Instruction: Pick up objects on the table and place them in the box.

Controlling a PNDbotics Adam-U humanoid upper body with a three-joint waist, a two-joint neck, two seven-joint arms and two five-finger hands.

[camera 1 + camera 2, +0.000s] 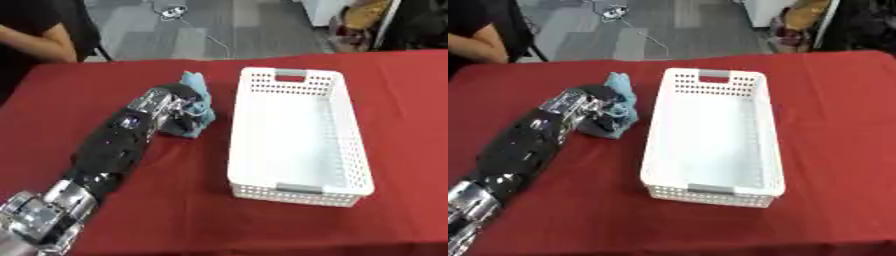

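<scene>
A light blue soft object (197, 87) lies on the red table (175, 210), just left of the white perforated box (297, 135). My left hand (179, 107) reaches in from the lower left and covers the object's near part, fingers curled round it. The object's far tip sticks up beyond the hand. The box stands lengthwise in the middle of the table and holds nothing that I can see. My right hand shows in neither view.
The red cloth stretches wide to the right of the box and toward the near edge. A person's arm (39, 42) rests at the table's far left corner, away from the object. Beyond the far edge lies grey floor with a cable.
</scene>
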